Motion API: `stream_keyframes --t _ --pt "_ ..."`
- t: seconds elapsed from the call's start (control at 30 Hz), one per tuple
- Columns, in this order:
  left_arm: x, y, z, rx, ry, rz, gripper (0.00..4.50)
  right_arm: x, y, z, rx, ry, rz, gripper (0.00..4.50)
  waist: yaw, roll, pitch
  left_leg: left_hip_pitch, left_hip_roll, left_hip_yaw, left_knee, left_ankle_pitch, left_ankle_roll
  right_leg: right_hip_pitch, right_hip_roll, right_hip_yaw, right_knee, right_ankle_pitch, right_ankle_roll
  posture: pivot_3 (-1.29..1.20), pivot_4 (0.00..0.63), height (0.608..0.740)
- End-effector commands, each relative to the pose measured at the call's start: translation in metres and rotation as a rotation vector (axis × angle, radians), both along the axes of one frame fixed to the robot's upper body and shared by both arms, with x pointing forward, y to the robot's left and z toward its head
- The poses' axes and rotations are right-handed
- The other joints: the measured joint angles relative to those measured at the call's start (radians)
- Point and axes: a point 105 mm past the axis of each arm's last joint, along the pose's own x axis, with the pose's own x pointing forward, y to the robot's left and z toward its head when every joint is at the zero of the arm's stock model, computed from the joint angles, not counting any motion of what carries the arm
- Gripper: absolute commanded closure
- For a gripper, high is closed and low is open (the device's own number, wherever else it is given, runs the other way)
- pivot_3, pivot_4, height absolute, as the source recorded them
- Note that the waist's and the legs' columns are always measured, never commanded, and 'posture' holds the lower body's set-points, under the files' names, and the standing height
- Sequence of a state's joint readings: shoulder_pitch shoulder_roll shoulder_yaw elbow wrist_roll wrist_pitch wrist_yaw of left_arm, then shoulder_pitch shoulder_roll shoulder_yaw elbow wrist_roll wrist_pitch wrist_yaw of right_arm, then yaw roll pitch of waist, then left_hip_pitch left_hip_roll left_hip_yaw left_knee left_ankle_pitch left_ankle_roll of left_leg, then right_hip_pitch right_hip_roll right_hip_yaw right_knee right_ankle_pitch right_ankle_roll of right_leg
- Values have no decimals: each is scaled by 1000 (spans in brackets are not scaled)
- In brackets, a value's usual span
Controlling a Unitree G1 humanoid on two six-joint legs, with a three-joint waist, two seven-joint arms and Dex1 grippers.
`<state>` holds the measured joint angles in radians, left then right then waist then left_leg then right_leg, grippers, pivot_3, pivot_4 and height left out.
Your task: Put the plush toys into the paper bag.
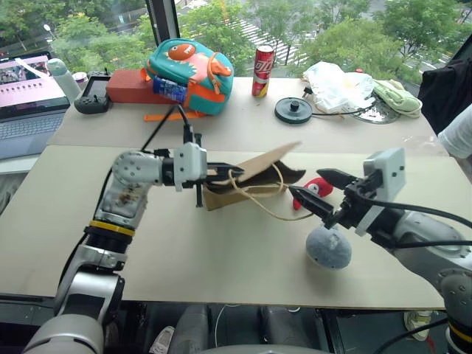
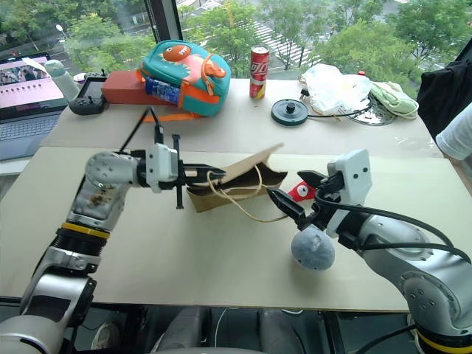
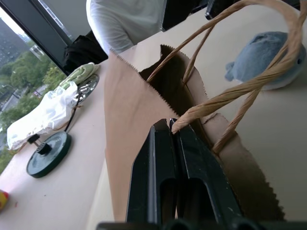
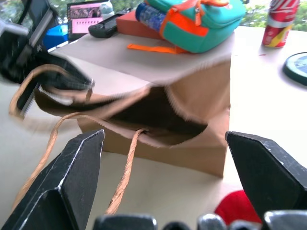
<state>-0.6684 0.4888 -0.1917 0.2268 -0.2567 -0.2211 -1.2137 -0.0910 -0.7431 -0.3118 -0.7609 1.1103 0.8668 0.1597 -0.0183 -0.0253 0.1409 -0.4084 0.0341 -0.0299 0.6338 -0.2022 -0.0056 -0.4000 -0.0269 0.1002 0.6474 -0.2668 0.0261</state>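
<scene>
The brown paper bag [image 1: 254,179] lies on its side mid-table, its mouth facing my right gripper. My left gripper [image 1: 237,175] is shut on the bag's upper rim where a cord handle [image 3: 216,103] comes out between the fingertips, holding the mouth open. The right gripper [image 1: 305,182] stands open just off the bag's mouth, with nothing between its fingers. The red plush toy [image 1: 318,188] lies on the table behind its fingertips. The round grey-blue plush toy [image 1: 330,247] sits on the table just below that gripper.
Along the far side stand a teal-and-orange fish backpack [image 1: 190,66], a red can [image 1: 262,71], a black disc [image 1: 293,110], a white plastic bag [image 1: 335,82] and a laptop [image 1: 26,96]. A person's white sleeve [image 1: 457,133] shows at the right edge.
</scene>
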Motion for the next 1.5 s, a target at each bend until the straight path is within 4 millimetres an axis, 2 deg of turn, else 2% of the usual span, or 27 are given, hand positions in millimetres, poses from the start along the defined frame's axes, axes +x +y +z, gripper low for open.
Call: stream_keyframes --t 0.03,0.13,0.23,0.4,0.47,0.57,0.73,0.9,1.03,1.37,1.4,1.5 --pt "-4 -10 21 -67 -5 -41 4451 -10 -2 24 43 -89 1 0 0 0 0 1 0 0 0 0 0 1 0 0 0 0 0 0 150 739" --pt "-10 -12 21 -56 33 -81 4451 -12 -5 26 52 -92 -10 0 -2 0 0 3 0 0 0 0 0 4 0 0 -1 0 0 0 150 739" --pt "-17 -4 -5 99 -16 -133 4451 -13 -8 28 64 -93 -32 0 -4 0 0 4 0 0 0 0 0 5 0 0 -1 0 1 0 150 739" --pt "-22 14 -42 258 -44 -160 4451 -13 -8 25 60 -83 -52 0 -6 0 0 5 0 0 -1 0 0 6 0 0 -1 0 0 0 150 739" --pt "-17 19 -52 282 -54 -133 4451 -13 -9 23 62 -77 -59 0 -6 0 0 5 0 0 0 0 0 6 0 0 -2 0 0 0 150 739" --pt "-3 19 -47 222 -17 -58 4451 -15 -6 19 55 -61 -52 0 -1 0 0 4 0 0 0 0 0 6 0 0 -2 0 1 0 150 739" --pt "21 12 -17 52 123 56 4451 -20 3 9 34 -22 -16 0 3 0 0 2 -1 -2 1 0 0 6 0 0 -3 -3 5 0 150 739" --pt "37 6 9 -73 216 142 4451 -22 0 -2 6 16 -34 0 -1 0 0 2 -1 -2 1 0 0 6 0 -1 -3 -3 5 0 150 739" --pt "36 3 12 -90 238 155 4500 -20 4 -9 -8 34 -42 939 -8 0 0 3 0 -2 0 0 0 6 1 0 -3 -3 5 0 150 739" --pt "39 0 24 -159 321 197 4500 -16 28 -34 -38 91 -12 4332 -8 0 0 3 0 -3 0 0 0 6 1 0 -3 -3 5 0 150 739" --pt "40 -1 27 -180 347 201 4500 -13 31 -37 -40 97 -16 4458 -8 0 0 3 -1 -3 1 0 0 6 1 0 -3 -3 5 0 150 739" --pt "39 -4 34 -213 383 203 4500 1 48 -46 -34 105 -33 4458 -13 0 0 3 0 -3 1 0 0 6 1 0 -3 -3 6 0 150 739"
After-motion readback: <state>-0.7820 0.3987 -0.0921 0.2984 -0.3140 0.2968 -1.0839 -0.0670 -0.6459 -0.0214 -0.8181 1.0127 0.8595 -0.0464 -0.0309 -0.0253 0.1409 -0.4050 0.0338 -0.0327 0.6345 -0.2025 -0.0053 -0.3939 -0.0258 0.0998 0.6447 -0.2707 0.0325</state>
